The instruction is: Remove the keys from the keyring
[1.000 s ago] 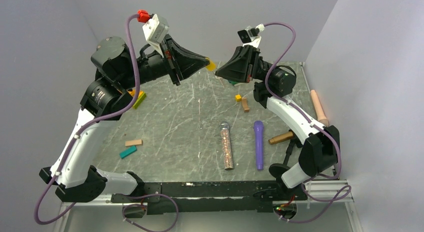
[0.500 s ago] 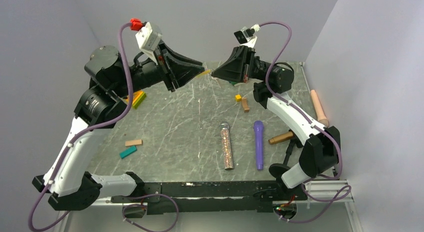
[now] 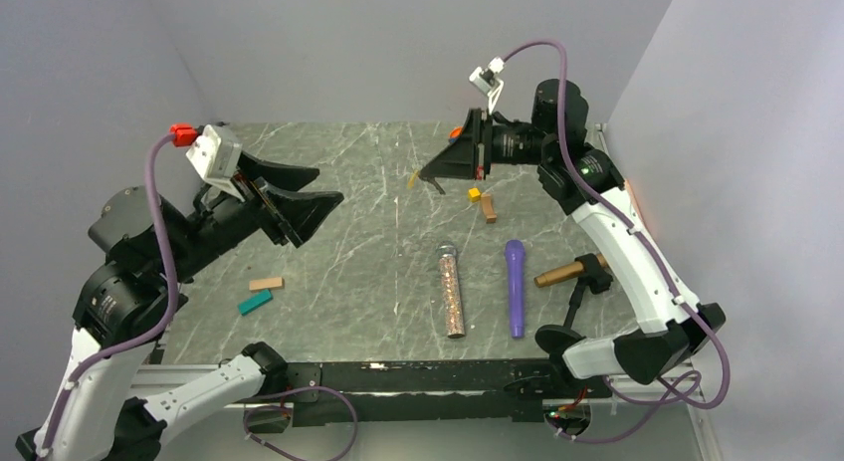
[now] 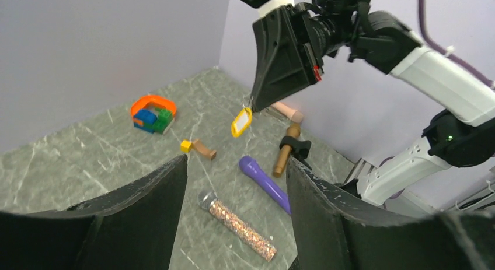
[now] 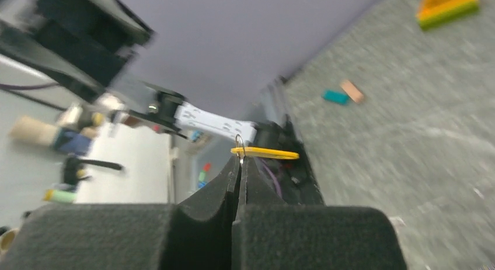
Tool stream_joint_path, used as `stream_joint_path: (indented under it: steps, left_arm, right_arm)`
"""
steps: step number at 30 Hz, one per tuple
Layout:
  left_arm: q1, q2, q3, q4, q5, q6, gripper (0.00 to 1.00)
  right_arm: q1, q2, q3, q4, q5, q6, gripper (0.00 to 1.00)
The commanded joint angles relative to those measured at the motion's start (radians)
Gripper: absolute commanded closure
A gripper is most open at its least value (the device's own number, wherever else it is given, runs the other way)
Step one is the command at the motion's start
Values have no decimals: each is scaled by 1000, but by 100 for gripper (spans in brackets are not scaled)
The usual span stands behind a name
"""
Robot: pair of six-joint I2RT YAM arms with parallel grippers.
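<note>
My right gripper (image 3: 427, 179) is shut on a thin metal keyring (image 5: 239, 144), pinched at its fingertips above the back of the table. A flat yellow key (image 4: 241, 122) tag hangs from the ring just below those tips; it also shows edge-on in the right wrist view as the yellow key (image 5: 269, 153) tag and from above as the yellow key (image 3: 412, 179) tag. My left gripper (image 3: 324, 187) is open and holds nothing. It hangs over the left half of the table, well apart from the key tag, and its wrist view looks between the left gripper (image 4: 236, 165) toward the right gripper (image 4: 252, 104).
On the marble table (image 3: 348, 242) lie a glitter tube (image 3: 452, 290), a purple cylinder (image 3: 514, 287), a brown wooden handle (image 3: 559, 274), a small yellow cube (image 3: 475, 194), a brown block (image 3: 488, 209), a tan block (image 3: 266, 283) and a teal block (image 3: 255, 302). An orange arch with blocks (image 4: 150, 111) sits at the back.
My left gripper opened, let go of the yellow key tag and drew back to the left and lower. My right gripper closed on the ring and moved lower.
</note>
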Motion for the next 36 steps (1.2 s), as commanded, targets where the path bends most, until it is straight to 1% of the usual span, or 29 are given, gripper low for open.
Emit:
stream_joint_path:
  steps: [1, 2, 3, 4, 5, 6, 8, 11, 13, 16, 19, 21, 22, 25, 29, 32, 36]
  left_arm:
    - [27, 115, 47, -183, 15, -32, 32]
    - [37, 155, 68, -217, 62, -33, 32]
    - [45, 190, 84, -242, 118, -35, 29]
    - [54, 220, 97, -253, 176, -42, 15]
    - [65, 249, 109, -258, 225, -50, 8]
    - [81, 275, 124, -259, 262, -66, 5]
    - [100, 316, 151, -256, 312, -82, 5]
    - [139, 344, 148, -195, 402, -100, 6]
    - [175, 357, 126, -133, 519, -135, 10]
    - [227, 402, 121, -41, 683, -204, 24]
    - [269, 422, 103, 116, 841, -308, 32]
    - [290, 432, 86, 229, 917, -380, 36]
    - [294, 439, 84, 271, 938, -408, 39]
    - [294, 464, 97, 326, 968, -431, 48]
    - [289, 491, 110, 339, 987, -429, 55]
    - [271, 505, 115, 323, 994, -414, 59]
    - [243, 525, 149, 240, 973, -350, 61]
  right_arm:
    - [12, -10, 46, -647, 192, -443, 100]
    - [14, -13, 44, -685, 231, -473, 100]
    - [15, -22, 34, -701, 263, -486, 100]
    - [16, -32, 19, -703, 278, -489, 100]
    - [16, -41, 3, -698, 276, -485, 100]
    - [15, -46, -17, -694, 253, -483, 100]
    - [16, -59, -61, -675, 188, -490, 100]
    - [16, -101, -113, -632, 85, -510, 100]
    - [16, -127, -124, -602, 28, -512, 100]
    - [16, -122, -105, -555, -51, -494, 100]
    - [15, -88, -59, -535, -104, -484, 100]
    - [16, -68, -23, -526, -121, -483, 100]
    - [17, -56, -6, -523, -127, -481, 100]
    - [18, -31, 38, -497, -141, -463, 100]
    - [15, -5, 93, -464, -138, -442, 100]
    - [15, 12, 132, -471, -122, -451, 100]
    - [16, 25, 161, -461, -101, -452, 100]
